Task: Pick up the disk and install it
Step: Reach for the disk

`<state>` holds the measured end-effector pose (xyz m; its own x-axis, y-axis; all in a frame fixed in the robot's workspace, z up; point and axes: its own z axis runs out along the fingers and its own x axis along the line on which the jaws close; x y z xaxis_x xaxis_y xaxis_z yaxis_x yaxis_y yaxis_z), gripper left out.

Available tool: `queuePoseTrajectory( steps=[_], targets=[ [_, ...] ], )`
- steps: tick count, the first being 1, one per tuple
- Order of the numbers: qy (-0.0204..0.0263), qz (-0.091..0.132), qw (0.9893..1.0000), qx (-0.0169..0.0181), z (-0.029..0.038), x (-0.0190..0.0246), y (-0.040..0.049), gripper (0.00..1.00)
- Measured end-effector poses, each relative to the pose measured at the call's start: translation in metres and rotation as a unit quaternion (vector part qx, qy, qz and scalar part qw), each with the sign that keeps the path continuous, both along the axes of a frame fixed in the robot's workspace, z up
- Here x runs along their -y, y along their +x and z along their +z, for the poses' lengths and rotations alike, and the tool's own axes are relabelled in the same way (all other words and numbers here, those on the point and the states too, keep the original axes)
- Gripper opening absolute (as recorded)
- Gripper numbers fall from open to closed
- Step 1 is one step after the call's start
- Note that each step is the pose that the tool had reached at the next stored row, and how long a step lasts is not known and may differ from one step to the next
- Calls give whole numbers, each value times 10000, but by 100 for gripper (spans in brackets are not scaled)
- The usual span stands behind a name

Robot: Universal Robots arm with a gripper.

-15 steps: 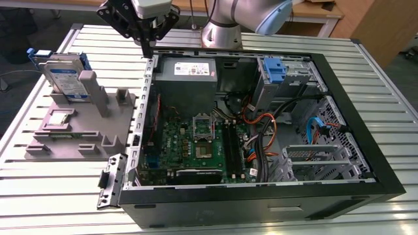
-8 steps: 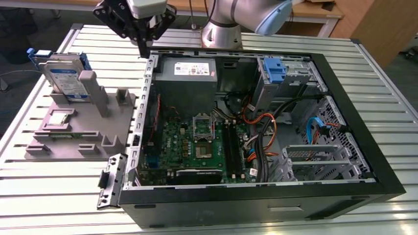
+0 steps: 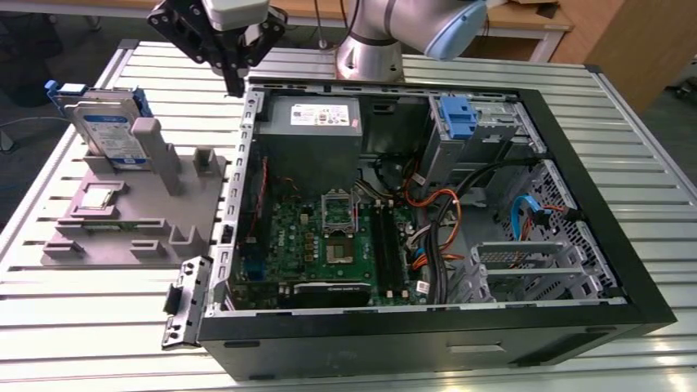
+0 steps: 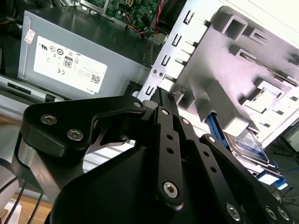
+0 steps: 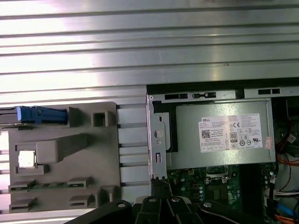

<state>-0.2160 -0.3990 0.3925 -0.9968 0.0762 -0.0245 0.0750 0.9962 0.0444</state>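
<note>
The disk (image 3: 109, 131) stands upright in a slot at the far end of the grey fixture (image 3: 130, 220), on the exterior view's left; it is silver-grey with a blue-and-white label and blue rails. In the first wrist view the disk (image 5: 41, 115) is edge-on, and in the second wrist view the disk (image 4: 247, 140) lies behind the fixture's posts. My gripper (image 3: 235, 85) hangs above the far left corner of the open computer case (image 3: 610, 269), apart from the disk. The gripper (image 4: 161, 93) is shut, fingers together, with nothing in it. Its black tip (image 5: 161, 185) is over the case's wall.
A grey power-supply box (image 3: 313, 122) with a white label sits in the case just beside the gripper. A bare blue bracket (image 3: 458, 118) sits in the drive bay at the far right. Motherboard (image 3: 326, 245) and cables fill the case floor. All rests on a ribbed metal table (image 3: 98, 310).
</note>
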Motion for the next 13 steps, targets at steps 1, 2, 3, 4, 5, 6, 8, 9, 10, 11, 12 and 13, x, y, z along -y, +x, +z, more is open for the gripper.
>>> queuePoseTrajectory(
  steps=[1,2,3,4,5,6,8,9,10,11,12,13],
  targets=[
    [0,0,10000,0,0,0,-7,11],
    [0,0,10000,0,0,0,-15,11],
    [0,0,10000,0,0,0,-22,11],
    [0,0,10000,0,0,0,-32,11],
    [0,0,10000,0,0,0,-40,11],
    [0,0,10000,0,0,0,-48,11],
    [0,0,10000,0,0,0,-64,11],
    [0,0,10000,0,0,0,-72,11],
    [0,0,10000,0,0,0,-80,11],
    [0,-1,10000,0,0,0,-87,11],
    [0,0,10000,0,0,0,-93,11],
    [0,0,10000,0,0,0,-99,11]
  ],
)
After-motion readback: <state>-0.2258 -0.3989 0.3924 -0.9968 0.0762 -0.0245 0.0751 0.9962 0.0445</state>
